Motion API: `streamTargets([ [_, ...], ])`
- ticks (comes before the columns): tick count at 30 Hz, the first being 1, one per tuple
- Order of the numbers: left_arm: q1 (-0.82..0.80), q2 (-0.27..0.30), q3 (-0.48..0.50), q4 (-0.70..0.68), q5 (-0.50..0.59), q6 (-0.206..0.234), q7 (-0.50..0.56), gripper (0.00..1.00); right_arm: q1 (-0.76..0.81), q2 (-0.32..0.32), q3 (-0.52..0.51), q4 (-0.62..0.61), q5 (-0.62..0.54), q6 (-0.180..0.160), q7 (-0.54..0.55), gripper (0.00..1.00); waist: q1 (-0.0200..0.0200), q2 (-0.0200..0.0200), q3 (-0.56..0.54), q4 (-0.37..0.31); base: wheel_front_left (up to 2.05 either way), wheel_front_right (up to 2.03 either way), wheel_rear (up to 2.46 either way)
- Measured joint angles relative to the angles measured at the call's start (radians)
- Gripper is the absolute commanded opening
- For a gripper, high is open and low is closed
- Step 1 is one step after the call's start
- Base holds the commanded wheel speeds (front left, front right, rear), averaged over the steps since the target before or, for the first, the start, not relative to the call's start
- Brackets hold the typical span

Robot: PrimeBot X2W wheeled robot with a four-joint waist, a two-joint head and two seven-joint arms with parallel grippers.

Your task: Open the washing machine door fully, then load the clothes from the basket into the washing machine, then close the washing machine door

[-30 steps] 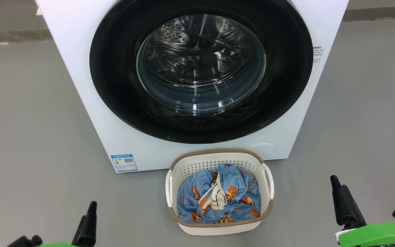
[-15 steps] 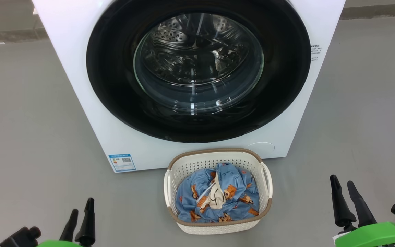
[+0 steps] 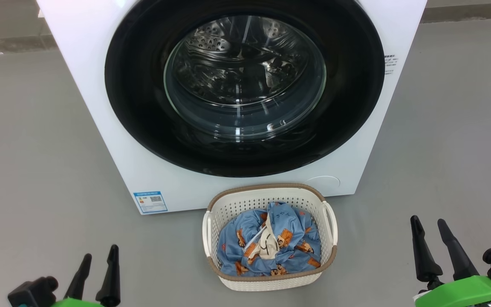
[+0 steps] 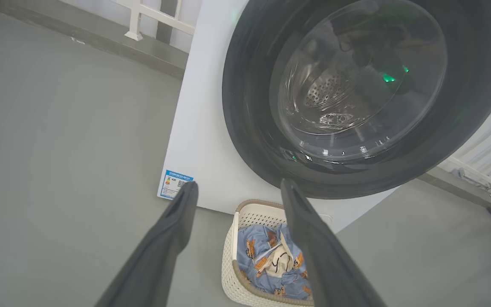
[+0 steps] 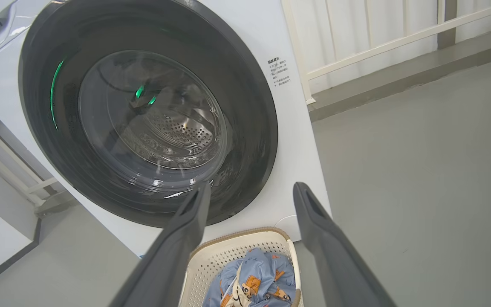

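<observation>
Grey smooth floor (image 3: 36,149) ran under the whole setup, with a white railing (image 5: 377,47) off behind the machine. Down low, the left gripper (image 3: 100,251) hung over the floor with its two dark fingers (image 3: 110,273) spread apart, nothing between them, tips pointing toward the machine. Same deal for the right gripper (image 3: 428,220) on the other side: fingers parted, holding nothing, sitting on a bright green mount (image 3: 463,290). Neither was touching anything, and both were well short of the laundry.

Between the two and a bit further out, the basket (image 3: 267,187) sat on the floor, its brown rim just in front of the machine's lower edge. The clothes (image 3: 237,243) were bunched up inside it, blue fabric with orange-brown critters, a cream patch and white cord on top.

Right behind that stood the washing machine (image 3: 113,140), white and boxy, with a blue label sticker (image 3: 150,201) low on its front toward the robot's left. The washing machine door (image 3: 143,106) was shut flat against the front, a big glossy black ring with the glass bowl (image 3: 245,85) in the middle, and you could see the perforated steel drum (image 3: 211,40) through it. Some small printed text (image 3: 391,64) sat on the front panel just to the robot's right of the door.
</observation>
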Motion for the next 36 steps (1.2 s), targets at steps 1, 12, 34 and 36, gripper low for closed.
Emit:
streamTargets([
  [1, 0.004, 0.002, -0.002, -0.001, 0.015, 0.000, -0.005, 1.00, 0.001, 0.000, 0.000, -0.002, -0.016, 0.000, -0.004, 1.00, 0.0000, 0.0000, 0.000, 0.000, 0.00, 0.00, 0.00],
  [12, 0.026, 0.008, 0.002, -0.025, 0.191, 0.000, -0.037, 1.00, 0.023, -0.003, -0.006, -0.006, -0.161, 0.000, -0.034, 1.00, 0.0000, 0.0000, -0.004, 0.007, 0.00, 0.00, 0.00],
  [34, 0.050, 0.026, 0.025, -0.017, 0.425, -0.001, -0.096, 1.00, 0.040, -0.002, -0.033, -0.013, -0.418, 0.000, -0.094, 1.00, 0.0000, 0.0000, -0.001, 0.007, 0.00, 0.00, 0.00],
  [36, 0.051, 0.027, 0.025, -0.018, 0.447, -0.001, -0.103, 1.00, 0.041, -0.002, -0.034, -0.017, -0.440, 0.000, -0.101, 1.00, 0.0000, 0.0000, -0.002, 0.007, 0.00, 0.00, 0.00],
])
